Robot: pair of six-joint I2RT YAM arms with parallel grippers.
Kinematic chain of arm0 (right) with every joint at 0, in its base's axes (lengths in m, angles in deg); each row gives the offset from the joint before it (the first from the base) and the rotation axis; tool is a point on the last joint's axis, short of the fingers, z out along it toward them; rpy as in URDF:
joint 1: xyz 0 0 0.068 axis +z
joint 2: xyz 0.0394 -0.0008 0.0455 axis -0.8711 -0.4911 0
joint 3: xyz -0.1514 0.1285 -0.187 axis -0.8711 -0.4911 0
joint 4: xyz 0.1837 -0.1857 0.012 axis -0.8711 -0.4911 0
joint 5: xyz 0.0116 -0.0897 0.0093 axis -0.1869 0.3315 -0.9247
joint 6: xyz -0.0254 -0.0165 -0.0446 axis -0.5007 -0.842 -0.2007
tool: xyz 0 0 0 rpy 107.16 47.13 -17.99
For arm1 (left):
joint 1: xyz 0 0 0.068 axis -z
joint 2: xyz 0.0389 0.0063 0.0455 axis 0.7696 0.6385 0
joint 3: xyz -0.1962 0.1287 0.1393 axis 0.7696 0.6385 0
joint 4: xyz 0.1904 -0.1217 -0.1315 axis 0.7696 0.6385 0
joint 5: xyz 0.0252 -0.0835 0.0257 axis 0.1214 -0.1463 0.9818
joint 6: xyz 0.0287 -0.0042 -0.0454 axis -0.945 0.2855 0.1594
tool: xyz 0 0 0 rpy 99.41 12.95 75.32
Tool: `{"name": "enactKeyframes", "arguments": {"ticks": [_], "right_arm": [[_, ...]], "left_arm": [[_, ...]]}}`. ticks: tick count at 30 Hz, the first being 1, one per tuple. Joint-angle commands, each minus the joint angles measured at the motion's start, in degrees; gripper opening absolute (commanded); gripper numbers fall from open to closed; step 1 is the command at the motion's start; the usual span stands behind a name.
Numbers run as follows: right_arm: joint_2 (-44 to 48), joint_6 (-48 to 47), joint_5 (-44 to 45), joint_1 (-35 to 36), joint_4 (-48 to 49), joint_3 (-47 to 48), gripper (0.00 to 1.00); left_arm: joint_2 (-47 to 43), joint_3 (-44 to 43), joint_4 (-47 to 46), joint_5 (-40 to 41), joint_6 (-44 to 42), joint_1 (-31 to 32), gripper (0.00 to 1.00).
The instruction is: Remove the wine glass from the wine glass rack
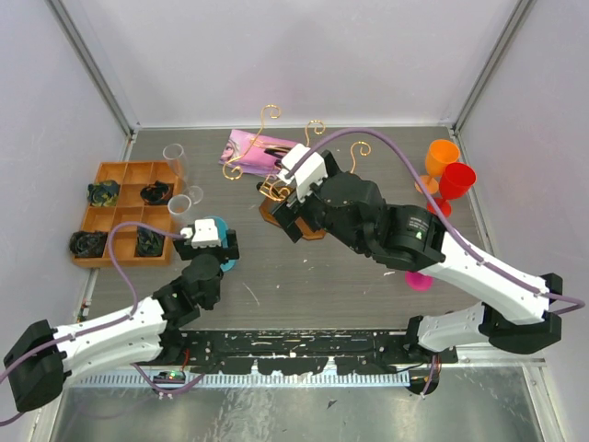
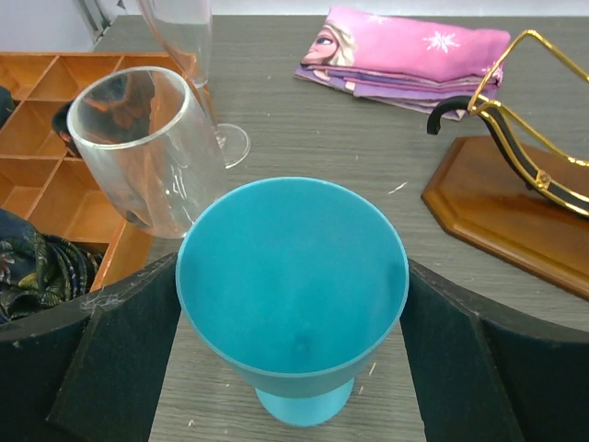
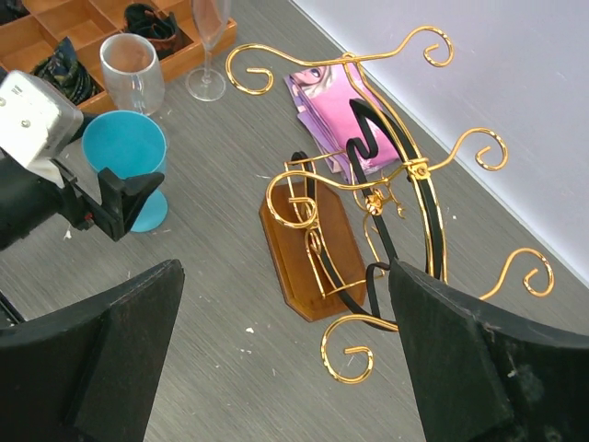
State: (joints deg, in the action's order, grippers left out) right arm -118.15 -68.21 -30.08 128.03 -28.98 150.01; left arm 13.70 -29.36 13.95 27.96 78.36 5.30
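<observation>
We judge this to be the closing step of the task. In the right wrist view the wine glass rack [image 3: 317, 235] shows bare gold rails with nothing hanging from them. From above, though, the right arm hides much of it, so we cannot rule out a stem tucked out of sight. The teal wine glass [image 2: 293, 304] stands upright on the surface [image 2: 368, 166], well apart from the rack's wooden base. It is near a clear tumbler [image 2: 147, 147] and a tall flute [image 2: 189, 46] by the orange tray [image 2: 37, 138].

The left end effector [image 2: 293, 262] is spread as wide as it goes, with one finger close on each side of the teal bowl, and it is not clamped on anything. The right end effector [image 3: 285, 267] hovers over the rack, just as wide and empty.

As we see it, the next move calls for the left arm to draw straight back toward its base. Both fingers must keep off the bowl so the glass does not tip toward the tumbler. The right arm need only lift away without snagging the curled scrolls.
</observation>
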Motion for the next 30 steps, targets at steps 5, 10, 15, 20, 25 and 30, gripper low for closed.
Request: {"name": "enactKeyframes", "arguments": {"ticks": [5, 10, 15, 20, 25, 30], "right_arm": [[3.92, 0.53, -0.16, -0.11, 3.13, -1.18, 0.98], [3.69, -0.35, -0.01, -0.25, 2.40, -0.51, 0.98], [3.29, -0.74, -0.21, -0.46, 2.41, -0.44, 0.99], [2.84, -0.83, -0.41, -0.65, 2.48, -0.87, 0.99], [2.31, -1.03, -0.95, -0.90, 2.69, -0.96, 0.99], [2.13, -1.30, -1.31, -1.21, 3.09, -1.03, 0.99]], "left_arm": [[5.69, -0.34, -6.09, 3.13, 3.18, 0.24, 0.99], [7.55, -0.20, -4.65, 4.65, 6.74, 1.29, 0.99], [6.90, -2.53, 0.69, 6.78, 6.71, 2.66, 0.99], [3.08, -3.91, 5.46, 8.04, 6.63, 3.98, 0.99], [-1.52, -4.11, 7.75, 8.26, 6.38, 4.25, 0.99], [-3.30, -5.30, 10.51, 7.83, 6.60, 4.28, 0.99]]}}
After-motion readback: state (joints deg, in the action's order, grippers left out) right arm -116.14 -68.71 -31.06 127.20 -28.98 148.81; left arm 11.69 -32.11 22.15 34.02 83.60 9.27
